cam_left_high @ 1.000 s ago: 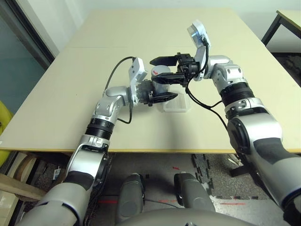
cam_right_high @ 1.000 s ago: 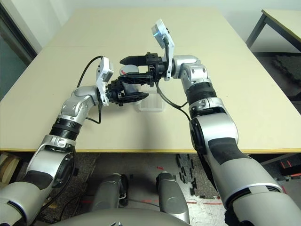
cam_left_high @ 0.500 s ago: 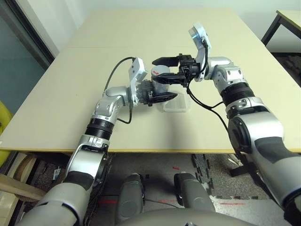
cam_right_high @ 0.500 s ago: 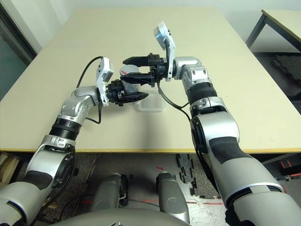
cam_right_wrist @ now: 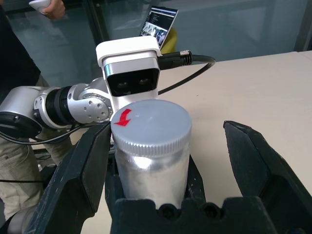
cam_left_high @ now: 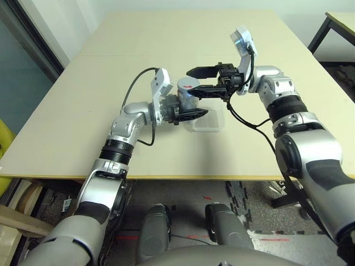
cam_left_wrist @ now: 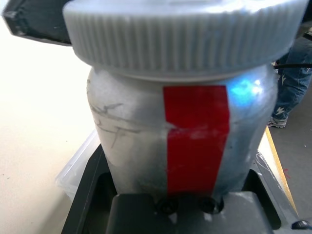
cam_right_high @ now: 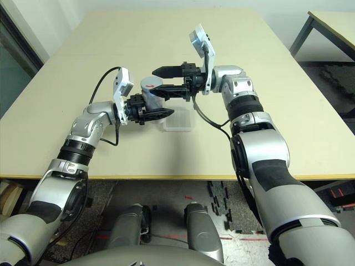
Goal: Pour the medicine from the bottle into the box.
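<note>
Here we are with the bottle [cam_left_high: 188,95] as our landmark, and it's the left gripper [cam_left_high: 191,111] that has it — jaws closed on the bottle's body, holding it upright, the grey cap [cam_right_wrist: 151,127] still seated on top with a red arrow-like mark [cam_right_wrist: 123,117] showing. Down the bottle's side runs the red label [cam_left_wrist: 197,139], plain to see from the left wrist.

Away draws the right gripper [cam_right_wrist: 168,161] to the bottle's right, jaws standing wide, one of them near the cap and the other beyond the bottle — no grip on anything there!

And the box [cam_right_high: 178,120]? Clear, shallow, lying on the pale surface [cam_left_high: 166,155], to the right of the bottle and a little nearer the robot, partly behind the grippers. Whether any pills sit in the bottle, these pictures cannot tell us.

Spectators, too: a person [cam_right_wrist: 17,58] stands beyond the bottle in the right wrist view, a hand [cam_right_wrist: 54,9] around something white, with a laptop screen [cam_right_wrist: 159,23] lit up nearby.
</note>
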Tool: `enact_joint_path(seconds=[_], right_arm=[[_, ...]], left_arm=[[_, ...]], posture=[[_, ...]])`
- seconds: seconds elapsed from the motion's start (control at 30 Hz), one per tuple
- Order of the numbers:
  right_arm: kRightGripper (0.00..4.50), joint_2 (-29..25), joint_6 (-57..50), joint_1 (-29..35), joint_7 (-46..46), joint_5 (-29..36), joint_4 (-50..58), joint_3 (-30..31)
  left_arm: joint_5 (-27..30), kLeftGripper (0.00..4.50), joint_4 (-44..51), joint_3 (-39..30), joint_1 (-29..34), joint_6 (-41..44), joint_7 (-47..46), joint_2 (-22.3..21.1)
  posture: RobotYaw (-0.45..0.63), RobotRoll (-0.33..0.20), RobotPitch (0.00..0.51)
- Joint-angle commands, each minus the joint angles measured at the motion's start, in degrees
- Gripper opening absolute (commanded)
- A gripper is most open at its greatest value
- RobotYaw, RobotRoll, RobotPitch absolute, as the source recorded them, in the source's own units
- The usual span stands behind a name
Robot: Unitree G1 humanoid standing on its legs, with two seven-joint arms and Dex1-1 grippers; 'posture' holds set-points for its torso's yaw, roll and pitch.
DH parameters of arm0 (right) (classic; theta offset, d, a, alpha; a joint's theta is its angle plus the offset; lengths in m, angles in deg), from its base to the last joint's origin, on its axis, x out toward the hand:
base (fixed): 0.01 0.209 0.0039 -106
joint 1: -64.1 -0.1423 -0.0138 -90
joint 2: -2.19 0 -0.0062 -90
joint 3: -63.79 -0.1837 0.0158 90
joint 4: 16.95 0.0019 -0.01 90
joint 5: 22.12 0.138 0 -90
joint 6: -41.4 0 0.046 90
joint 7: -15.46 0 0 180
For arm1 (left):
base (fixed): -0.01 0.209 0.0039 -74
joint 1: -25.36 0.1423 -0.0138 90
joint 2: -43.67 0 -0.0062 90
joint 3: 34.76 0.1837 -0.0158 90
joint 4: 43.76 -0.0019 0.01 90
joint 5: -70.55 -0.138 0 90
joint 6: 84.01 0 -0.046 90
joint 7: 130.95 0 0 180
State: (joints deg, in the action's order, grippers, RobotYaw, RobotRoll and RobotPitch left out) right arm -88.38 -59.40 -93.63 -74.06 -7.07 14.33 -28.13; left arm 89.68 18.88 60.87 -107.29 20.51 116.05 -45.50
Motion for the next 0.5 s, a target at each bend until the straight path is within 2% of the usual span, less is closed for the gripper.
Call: enact_joint_path(seconds=[0.03,0.5], right_arm=[[4.5,-0.67,-0.68,-0.52,-0.59,0.29,-0.17,-0.47],[4.5,-0.92,-3.4,-0.32,-2.98,1.68,2.83,0.63]], left_arm=[[-0.27,2.69,0.32,0.29,-0.17,-0.82,1.13,-0.41],[-0.8,2.69,-2.36,0.13,-1.3,-2.45,1.34,-0.51]], posture=[[-0.14,0.0,0.077],[-0.14,0.0,0.074]])
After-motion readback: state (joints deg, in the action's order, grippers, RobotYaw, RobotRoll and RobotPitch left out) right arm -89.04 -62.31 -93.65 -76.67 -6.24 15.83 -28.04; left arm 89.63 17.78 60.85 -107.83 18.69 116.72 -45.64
